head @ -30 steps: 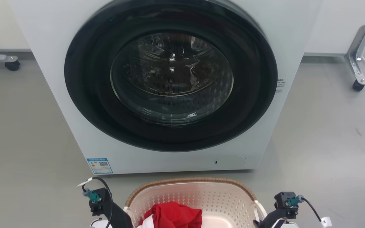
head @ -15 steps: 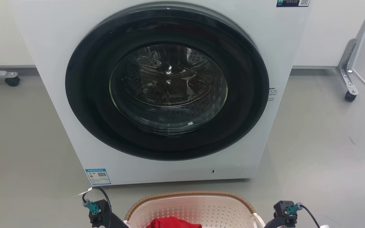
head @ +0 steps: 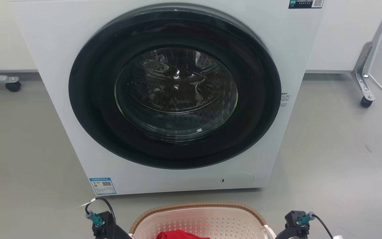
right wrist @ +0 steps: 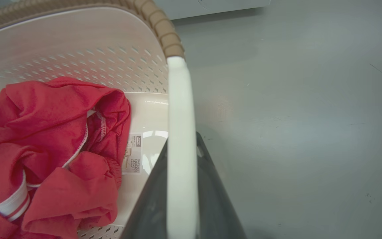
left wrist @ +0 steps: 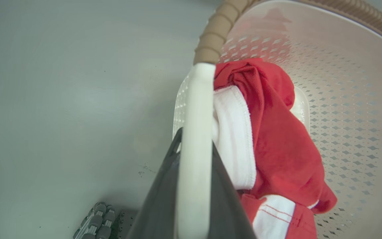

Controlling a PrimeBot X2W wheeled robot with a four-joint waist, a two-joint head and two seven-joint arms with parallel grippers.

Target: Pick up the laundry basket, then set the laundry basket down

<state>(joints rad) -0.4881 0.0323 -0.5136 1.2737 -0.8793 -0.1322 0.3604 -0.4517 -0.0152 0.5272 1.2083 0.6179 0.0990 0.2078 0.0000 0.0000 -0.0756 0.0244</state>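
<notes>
One cream laundry basket [head: 211,221], one garment [left wrist: 277,139], left hand [left wrist: 196,142], right hand [right wrist: 181,139]

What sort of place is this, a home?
Probably a laundry corner set up in a lab or test room. A white front-loading washing machine stands on bare grey floor, a cream perforated plastic laundry basket with a brown woven-look rim holds red-and-white clothing, and a wheeled metal frame stands nearby.

The washing machine [head: 61,66] stands at 12 o'clock; the laundry basket [head: 204,220] lies before it at 6, a garment [head: 181,235] inside.
</notes>
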